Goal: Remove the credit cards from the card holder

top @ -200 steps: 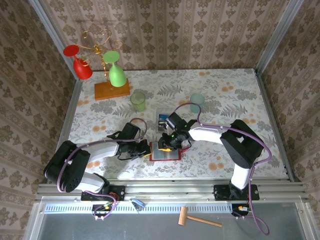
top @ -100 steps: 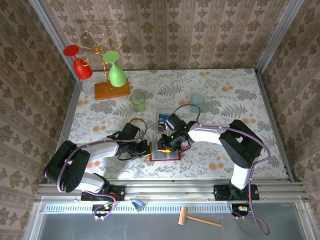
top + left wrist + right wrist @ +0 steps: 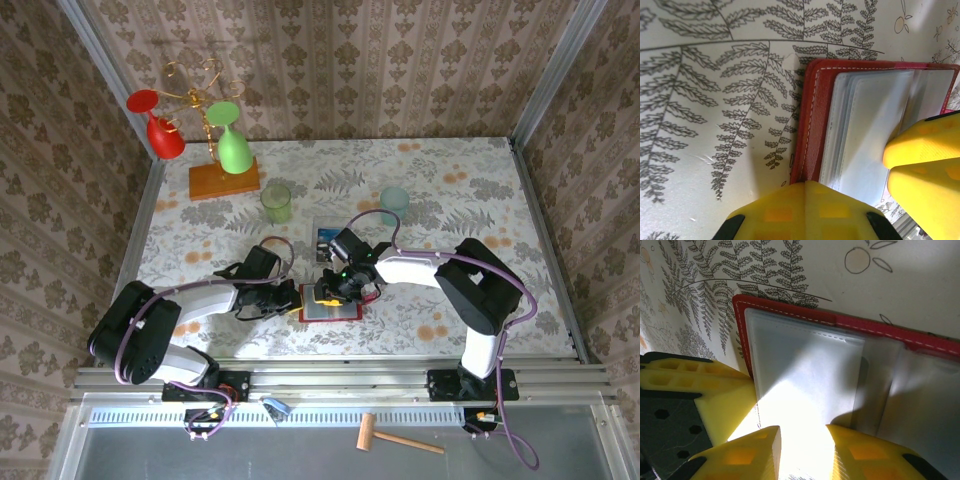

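The left arm (image 3: 200,298) and right arm (image 3: 420,268) share one build: white tubular links between bulky, rounded black joint housings, each on a black base (image 3: 205,388). A thin purple cable (image 3: 375,209) loops along each, and a small green light (image 3: 346,270) glows on the right wrist. The right gripper (image 3: 802,432) has blocky yellow fingers (image 3: 875,460) moulded with square recesses; the left gripper (image 3: 288,298) adds a black mount (image 3: 665,425) pierced with hexagonal holes

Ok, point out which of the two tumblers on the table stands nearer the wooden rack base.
The green tumbler, standing just right of the rack's wooden base; the pale blue tumbler stands well further right, on the right arm's side.
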{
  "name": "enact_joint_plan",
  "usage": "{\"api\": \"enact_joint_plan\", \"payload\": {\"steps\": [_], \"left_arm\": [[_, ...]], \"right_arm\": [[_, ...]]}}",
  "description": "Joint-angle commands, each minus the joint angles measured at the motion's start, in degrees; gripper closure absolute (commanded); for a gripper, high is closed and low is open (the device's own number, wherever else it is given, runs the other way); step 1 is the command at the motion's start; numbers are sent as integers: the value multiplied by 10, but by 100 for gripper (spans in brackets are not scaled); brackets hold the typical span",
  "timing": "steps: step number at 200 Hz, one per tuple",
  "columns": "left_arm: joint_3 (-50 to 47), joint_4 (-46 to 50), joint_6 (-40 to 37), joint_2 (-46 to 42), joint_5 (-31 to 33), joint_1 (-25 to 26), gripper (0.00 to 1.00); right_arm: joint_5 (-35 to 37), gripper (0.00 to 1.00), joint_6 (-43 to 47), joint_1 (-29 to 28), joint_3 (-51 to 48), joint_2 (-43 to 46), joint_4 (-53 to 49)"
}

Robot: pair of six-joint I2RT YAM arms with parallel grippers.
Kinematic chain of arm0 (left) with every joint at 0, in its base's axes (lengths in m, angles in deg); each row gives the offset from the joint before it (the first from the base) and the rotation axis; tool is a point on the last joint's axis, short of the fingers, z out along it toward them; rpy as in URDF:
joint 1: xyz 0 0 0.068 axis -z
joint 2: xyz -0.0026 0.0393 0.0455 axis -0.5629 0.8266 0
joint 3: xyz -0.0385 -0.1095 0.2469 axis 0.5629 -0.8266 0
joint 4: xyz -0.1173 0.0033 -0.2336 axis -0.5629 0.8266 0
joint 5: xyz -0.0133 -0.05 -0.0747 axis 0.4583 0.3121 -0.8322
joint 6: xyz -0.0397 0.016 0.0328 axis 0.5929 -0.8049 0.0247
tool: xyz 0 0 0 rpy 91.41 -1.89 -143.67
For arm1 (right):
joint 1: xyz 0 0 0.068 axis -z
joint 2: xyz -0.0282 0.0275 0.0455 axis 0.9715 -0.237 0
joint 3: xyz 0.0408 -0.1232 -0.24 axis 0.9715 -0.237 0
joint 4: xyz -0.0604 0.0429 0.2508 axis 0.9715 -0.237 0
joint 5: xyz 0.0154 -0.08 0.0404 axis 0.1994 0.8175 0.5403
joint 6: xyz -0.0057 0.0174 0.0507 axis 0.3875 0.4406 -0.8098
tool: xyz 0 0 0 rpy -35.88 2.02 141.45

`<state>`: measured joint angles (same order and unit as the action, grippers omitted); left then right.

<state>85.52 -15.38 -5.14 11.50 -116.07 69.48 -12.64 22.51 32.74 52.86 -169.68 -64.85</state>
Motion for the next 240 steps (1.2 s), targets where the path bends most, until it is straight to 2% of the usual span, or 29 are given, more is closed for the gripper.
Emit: {"api": "enact_joint_plan", "payload": {"steps": [1,95,181,208,240], "left_arm": [[-3,12,1,11,7,3,97],[4,22,-1,11,9,3,97],[28,49,7,-38,27,4,97],[29,36,24,-61,24,5,93],[27,5,45,-61,14,13,83]], "right_arm": [[19,71,7,-1,-15,13,-23],[14,71,7,7,-35,33,3],[-21,71,-16,23,-94,43,104],[-31,71,-23,27,-108,44,130],[-40,71,-33,32,-123,40,158]]}}
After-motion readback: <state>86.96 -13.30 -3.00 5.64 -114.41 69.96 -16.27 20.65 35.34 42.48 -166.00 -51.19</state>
